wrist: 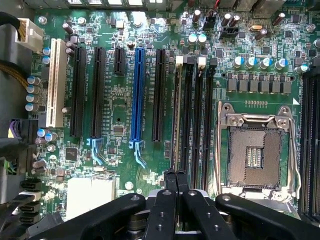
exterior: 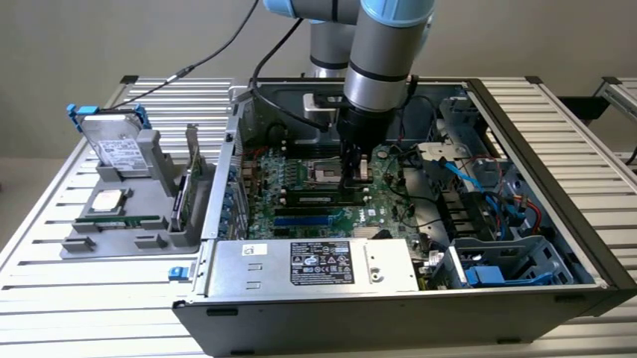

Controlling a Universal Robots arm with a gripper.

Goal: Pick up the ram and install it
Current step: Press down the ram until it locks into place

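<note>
The jaws are seen clenched together with nothing gripped between them, set over one end of the ram (wrist: 176, 115). The ram is seated on edge in a black slot of the motherboard (wrist: 120, 107), near the CPU socket (wrist: 252, 155). Whether it is touched cannot be told. The opened computer case (exterior: 398, 321) is carried on the bench (exterior: 80, 313).

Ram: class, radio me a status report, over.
Pincer shut, empty. Ram edge-up in memory slot farthest from CPU socket, looks seated, pincer tips at its end. Nothing blocking.
</note>
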